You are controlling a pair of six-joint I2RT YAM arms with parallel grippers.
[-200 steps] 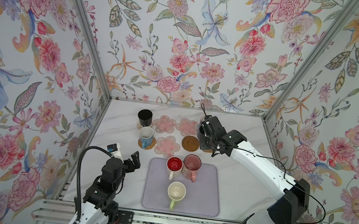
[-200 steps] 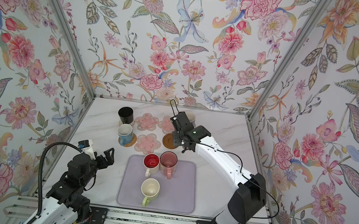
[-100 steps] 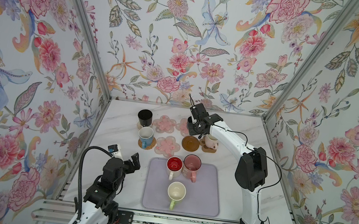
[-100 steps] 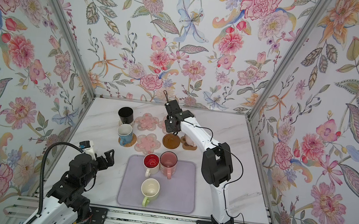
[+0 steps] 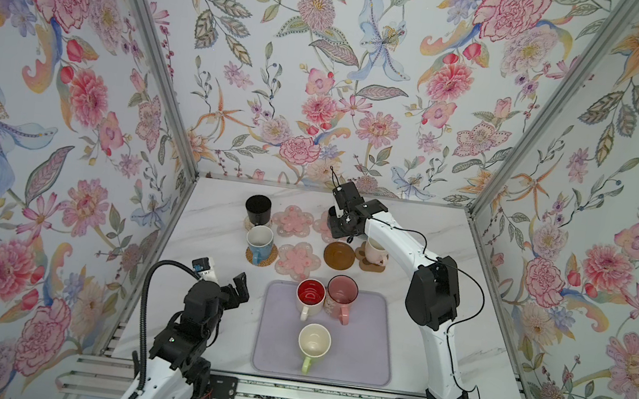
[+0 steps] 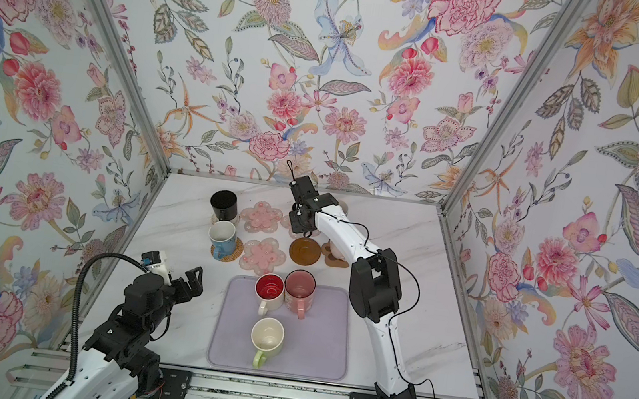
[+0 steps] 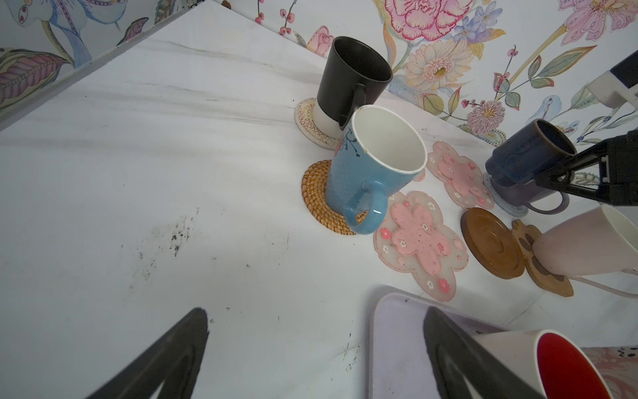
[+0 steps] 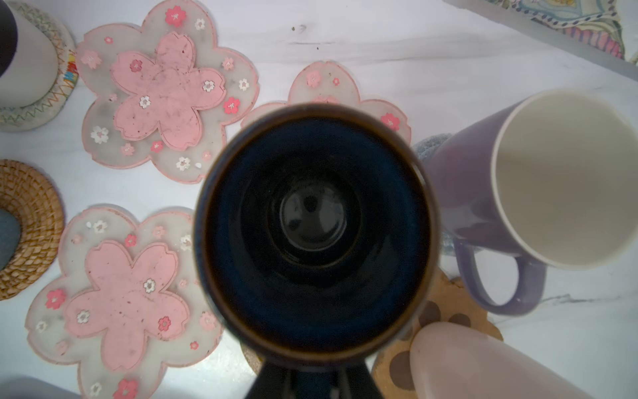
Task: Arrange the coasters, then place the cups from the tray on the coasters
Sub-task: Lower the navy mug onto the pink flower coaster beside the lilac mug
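Observation:
My right gripper (image 8: 312, 374) is shut on the small navy cup (image 8: 314, 228), holding it above a pink flower coaster (image 8: 348, 93) at the back. In both top views that gripper (image 5: 341, 228) (image 6: 302, 223) hides the cup. Beside it the lavender cup (image 8: 538, 193) stands on a grey-blue woven coaster, and the cream-pink cup (image 5: 376, 252) on the paw-print coaster. The black cup (image 5: 258, 208) and the light blue cup (image 5: 260, 239) stand on woven coasters. The tray (image 5: 364, 357) holds three cups. My left gripper (image 7: 316, 312) hangs open, left of the tray.
Two pink flower coasters (image 5: 292, 220) (image 5: 298, 260) and the brown disc (image 5: 339, 255) lie bare. On the tray stand the red-inside cup (image 5: 310, 293), the pink floral cup (image 5: 342, 293) and the cream-green cup (image 5: 314, 340). Flowered walls close in three sides.
My right gripper has shifted left from over the paw-print coaster toward the back flower coaster, and its arm has folded more upright. The left arm has not moved.

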